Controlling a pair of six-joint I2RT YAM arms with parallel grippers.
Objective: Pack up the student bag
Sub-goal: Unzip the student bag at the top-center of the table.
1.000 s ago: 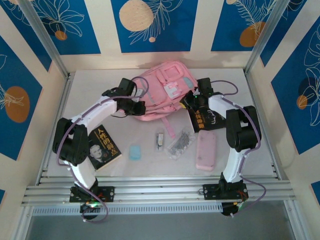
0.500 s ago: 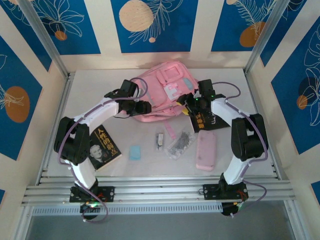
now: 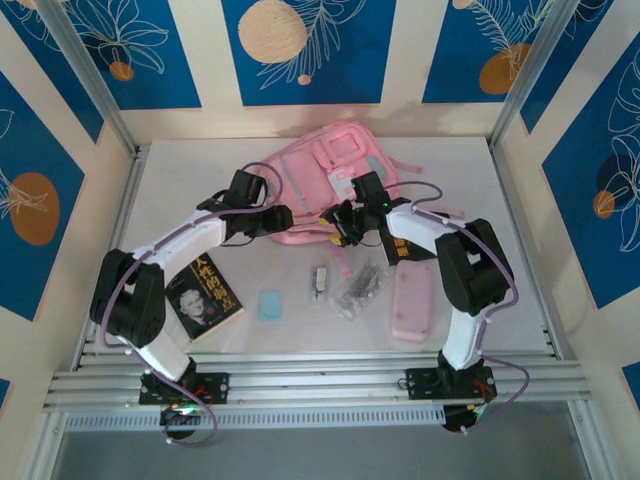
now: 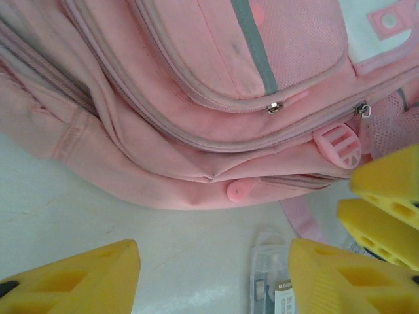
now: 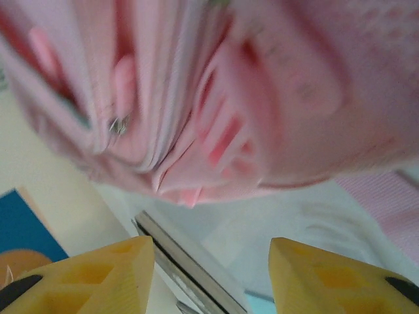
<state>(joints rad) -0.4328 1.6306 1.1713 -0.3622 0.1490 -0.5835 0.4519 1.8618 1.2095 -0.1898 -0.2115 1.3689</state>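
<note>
Here, the student bag [image 3: 335, 175] lies flat on the table [image 3: 190, 175], left gripper [image 4: 213, 252] and right gripper [image 5: 209, 245] at its near edge, jaws apart, empty. Either could pinch loose fabric, not a zipper pull [image 4: 275, 108], dragging it askew.

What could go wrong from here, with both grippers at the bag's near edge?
1. Collision: the left gripper and right gripper, both open, sit close together at the student bag's near edge. The right one's fingers crowd the left wrist view.
2. Snag: the loose strap and buckle lie right beside them and could catch on a closing jaw.
3. The small clear case on the table under the left gripper could get knocked.
</note>
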